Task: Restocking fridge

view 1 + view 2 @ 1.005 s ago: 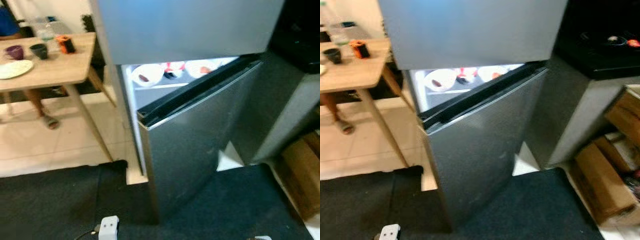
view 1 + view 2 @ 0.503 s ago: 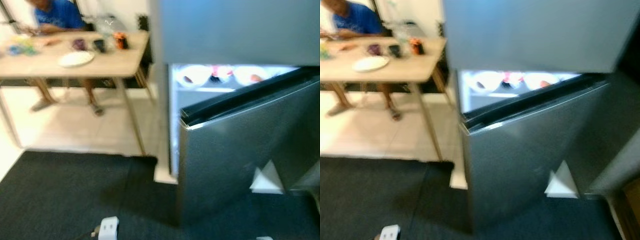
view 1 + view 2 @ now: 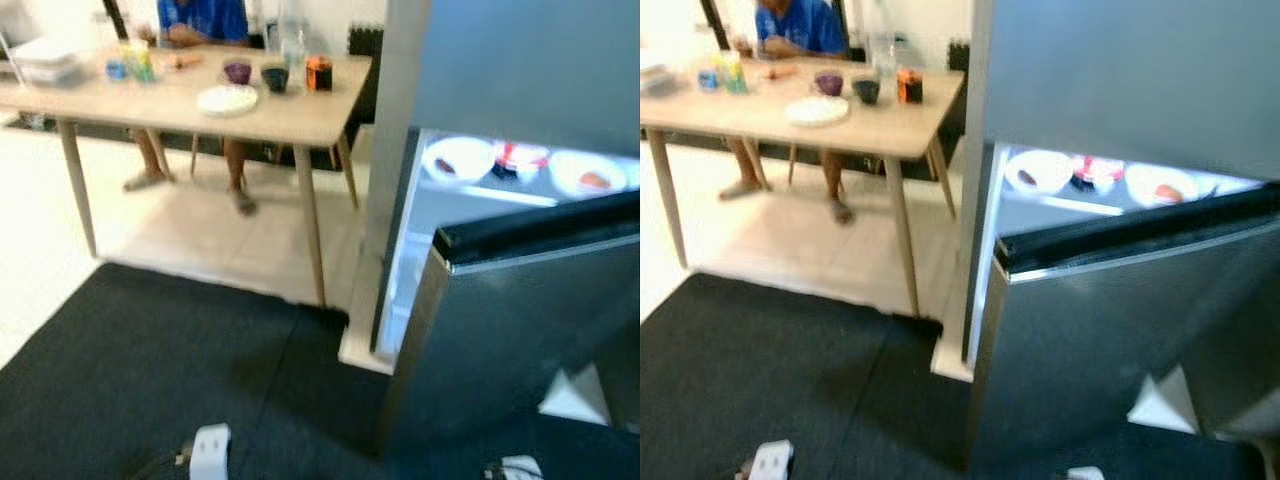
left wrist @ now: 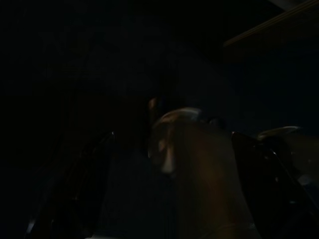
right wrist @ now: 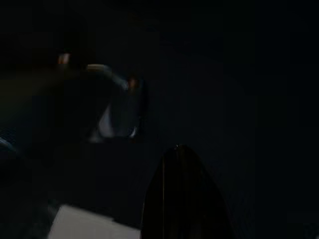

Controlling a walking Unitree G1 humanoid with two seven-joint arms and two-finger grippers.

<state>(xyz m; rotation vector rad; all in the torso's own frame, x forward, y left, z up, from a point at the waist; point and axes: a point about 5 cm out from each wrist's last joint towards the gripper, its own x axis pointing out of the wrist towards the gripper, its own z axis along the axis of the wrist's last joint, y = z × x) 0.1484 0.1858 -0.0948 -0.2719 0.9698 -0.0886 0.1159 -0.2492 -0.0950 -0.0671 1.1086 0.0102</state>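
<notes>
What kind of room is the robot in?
Probably a home kitchen or dining area. A fridge stands with its door open and bowls on a lit shelf, and a person sits at a wooden table set with cups and a plate.

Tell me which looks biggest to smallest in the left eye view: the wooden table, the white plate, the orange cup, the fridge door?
1. fridge door, but it is nearest the camera
2. wooden table
3. white plate
4. orange cup

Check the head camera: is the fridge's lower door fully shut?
No, the lower door stands ajar, and the lit shelf with white bowls shows above its top edge.
</notes>
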